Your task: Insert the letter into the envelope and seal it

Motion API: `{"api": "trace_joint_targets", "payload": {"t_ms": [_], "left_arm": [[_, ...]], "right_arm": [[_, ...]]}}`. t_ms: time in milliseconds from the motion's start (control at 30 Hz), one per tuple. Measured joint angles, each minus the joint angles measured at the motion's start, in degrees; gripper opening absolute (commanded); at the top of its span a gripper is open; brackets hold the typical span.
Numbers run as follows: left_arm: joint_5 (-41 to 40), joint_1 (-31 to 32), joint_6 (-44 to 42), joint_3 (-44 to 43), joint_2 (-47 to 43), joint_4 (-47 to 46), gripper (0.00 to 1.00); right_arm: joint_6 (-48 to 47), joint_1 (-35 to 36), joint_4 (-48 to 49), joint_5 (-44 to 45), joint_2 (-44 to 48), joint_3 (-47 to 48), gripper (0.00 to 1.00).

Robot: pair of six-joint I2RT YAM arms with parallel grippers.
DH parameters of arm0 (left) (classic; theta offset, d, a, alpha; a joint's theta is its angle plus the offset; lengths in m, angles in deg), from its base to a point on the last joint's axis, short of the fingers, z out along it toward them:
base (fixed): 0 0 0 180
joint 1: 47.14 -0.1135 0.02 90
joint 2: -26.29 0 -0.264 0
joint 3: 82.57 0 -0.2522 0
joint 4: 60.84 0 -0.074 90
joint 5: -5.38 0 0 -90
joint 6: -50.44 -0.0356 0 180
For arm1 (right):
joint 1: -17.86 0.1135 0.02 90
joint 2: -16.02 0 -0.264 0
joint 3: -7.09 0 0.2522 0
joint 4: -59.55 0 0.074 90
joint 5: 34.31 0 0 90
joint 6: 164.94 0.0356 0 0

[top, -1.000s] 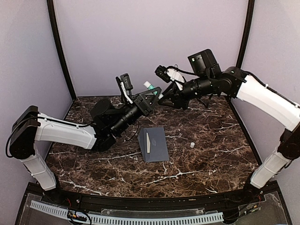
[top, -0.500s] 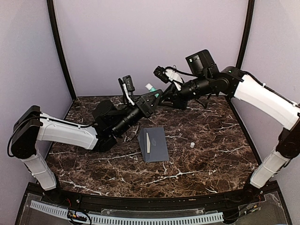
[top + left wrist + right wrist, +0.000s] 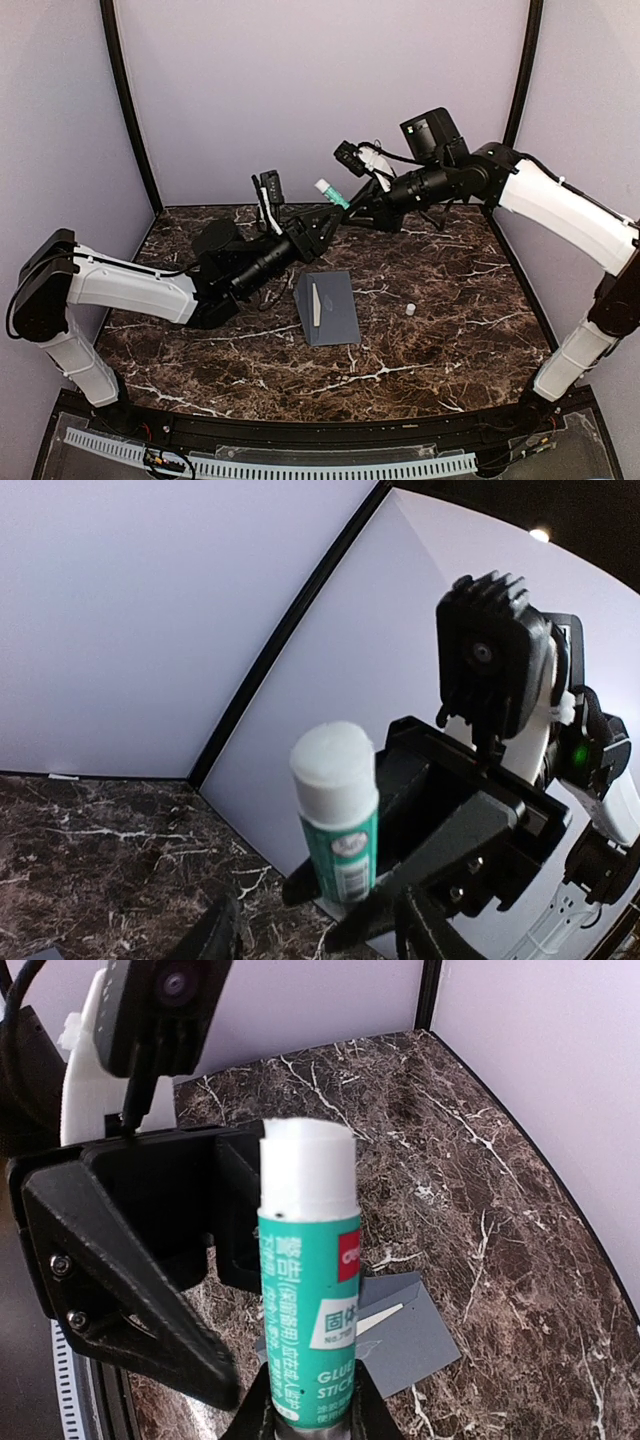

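Observation:
A green glue stick with a white top is held in the air by my right gripper, shut on its lower end. My left gripper stands open just below and left of the stick, not touching it; the stick rises beyond its spread fingers. One black left finger shows beside the stick in the right wrist view. The grey-blue envelope lies flat on the table under both grippers. A thin cream sliver of the letter shows at its flap.
A small white cap-like piece lies on the dark marble table, right of the envelope. Pale walls with black corner posts close in the back and sides.
My left gripper has opened, let go of the glue stick's top and moved down a little. The right gripper keeps the stick and has tightened on it.

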Motion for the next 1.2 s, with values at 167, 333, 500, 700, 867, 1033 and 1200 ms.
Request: {"api": "trace_joint_targets", "payload": {"t_ms": [167, 333, 500, 700, 867, 1033, 1200], "left_arm": [[-1.25, 0.02, -6.86, 3.65, -8.81, 16.46, 0.54], [-1.53, 0.02, -21.38, 1.55, -18.38, 39.58, 0.49], [-0.74, 0.39, -39.89, -3.87, -22.47, 58.58, 0.47], [-3.93, 4.74, -59.89, -6.03, -25.31, 69.48, 0.48], [-8.17, 9.22, -74.58, -8.46, -25.55, 73.07, 0.48], [-13.16, 11.80, -84.24, -10.32, -23.76, 73.92, 0.50], [-18.05, 13.62, -91.97, -10.19, -19.50, 73.72, 0.51]], "right_arm": [[-1.07, -3.82, 0.52, -2.56, 0.59, -4.15, 0.02], [-4.04, -5.07, -1.36, -4.37, 1.73, -8.79, 0.02], [-5.64, -5.03, -4.48, -7.76, 1.84, -9.42, 0.02], [-5.79, -4.90, -8.35, -12.57, -0.24, -8.90, 0.02], [-5.84, -4.59, -12.22, -17.07, -5.33, -7.69, 0.02], [-5.77, -4.00, -15.28, -21.42, -8.07, -7.63, 0.02], [-5.77, -2.99, -16.70, -24.70, -8.09, -7.63, 0.02]]}}
